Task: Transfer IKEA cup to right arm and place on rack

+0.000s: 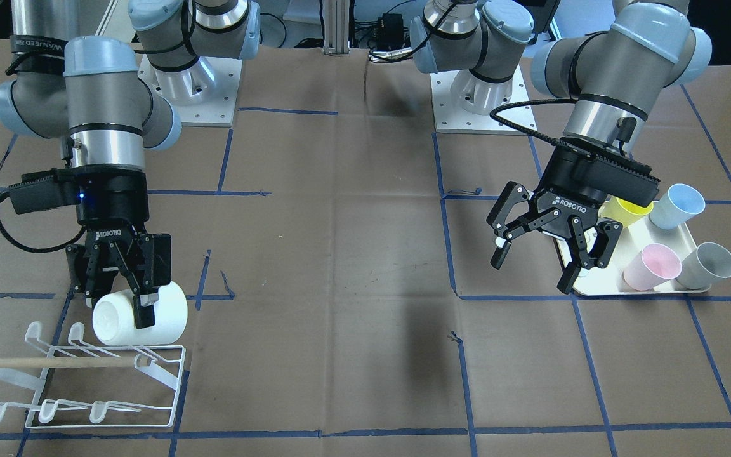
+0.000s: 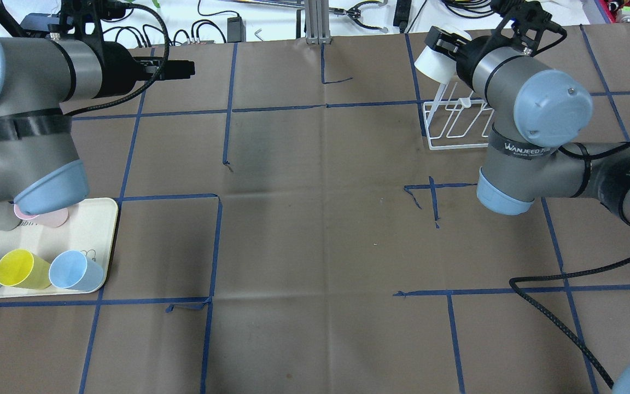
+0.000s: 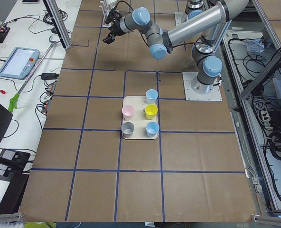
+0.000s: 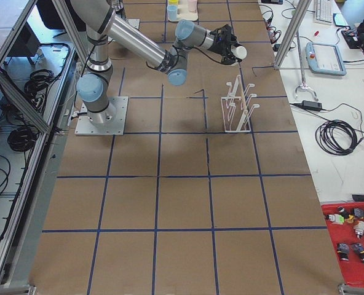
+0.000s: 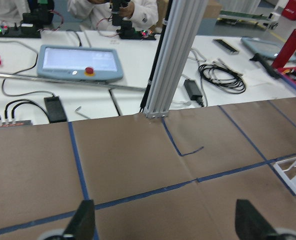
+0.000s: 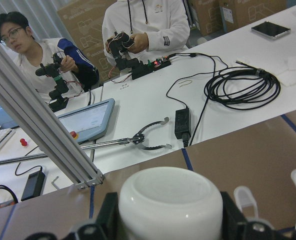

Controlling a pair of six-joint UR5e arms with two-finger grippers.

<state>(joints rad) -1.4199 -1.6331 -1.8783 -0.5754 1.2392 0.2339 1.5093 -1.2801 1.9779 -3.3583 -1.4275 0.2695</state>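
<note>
- R end effector: fingers clamped across the white IKEA cup; cup held on its side, clear of the bench
- cup's closed end appears to point toward the wrist camera, judging by the R wrist view; mouth not seen
- cup hangs just over the robot-side row of prongs of the rack; can't tell whether it touches a prong
- rack: white wire, wooden dowel, no cup on any prong yet
- right arm reaches down at a slant above it
- L end effector: spread wide, empty, hovering high, well away from the cream tray; well apart from the R one
- tray carries yellow, blue, pink and grey cups
- step, as I judge it: hand-over done, placing in hand
- next move prob. needs a wrist turn to bring the mouth down over one prong, slow descent so the prong goes inside, then release; a misaligned rim could catch the wire and shove the light rack
</note>
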